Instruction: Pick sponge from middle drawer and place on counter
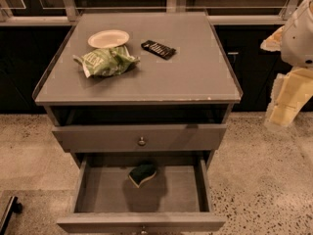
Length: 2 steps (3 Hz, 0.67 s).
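Note:
The sponge (142,174), dark green over a yellow layer, lies on the floor of the middle drawer (176,195) near its back centre. The drawer is pulled out toward me. The counter (195,72) is the grey cabinet top above it. My arm shows at the right edge as a white rounded part over pale yellow segments. My gripper (282,112) hangs there beside the cabinet, well above counter height. It is far to the right of the sponge and touches nothing.
On the counter's back left lie a green-and-white snack bag (105,61) and a white plate (108,38), and at the back centre a black packet (158,49). The upper drawer front with a round knob (141,141) juts out slightly above the middle drawer. Speckled floor surrounds the cabinet.

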Tool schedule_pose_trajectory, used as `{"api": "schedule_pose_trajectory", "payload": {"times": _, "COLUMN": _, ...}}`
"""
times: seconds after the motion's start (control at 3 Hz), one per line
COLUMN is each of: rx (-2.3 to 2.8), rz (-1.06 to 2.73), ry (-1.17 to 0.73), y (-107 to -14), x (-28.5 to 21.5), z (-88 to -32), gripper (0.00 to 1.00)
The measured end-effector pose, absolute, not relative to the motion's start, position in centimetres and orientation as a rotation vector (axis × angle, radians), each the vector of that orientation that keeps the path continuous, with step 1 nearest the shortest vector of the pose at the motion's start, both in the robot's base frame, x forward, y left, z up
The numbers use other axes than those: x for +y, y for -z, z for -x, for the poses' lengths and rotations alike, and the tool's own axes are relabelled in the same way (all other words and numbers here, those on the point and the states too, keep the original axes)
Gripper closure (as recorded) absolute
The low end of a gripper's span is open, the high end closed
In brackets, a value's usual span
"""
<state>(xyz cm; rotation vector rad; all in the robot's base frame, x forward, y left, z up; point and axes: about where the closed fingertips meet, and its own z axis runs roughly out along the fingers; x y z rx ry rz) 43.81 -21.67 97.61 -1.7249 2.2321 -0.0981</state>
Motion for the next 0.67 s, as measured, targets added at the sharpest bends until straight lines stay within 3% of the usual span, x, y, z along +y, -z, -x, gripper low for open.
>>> {"api": "schedule_pose_trajectory", "payload": {"times": 0.67, "rx": 2.223, "rz": 1.665, "ry": 0.114, "y": -96.63, "x": -21.68, "z": -43.46, "gripper": 0.0}}
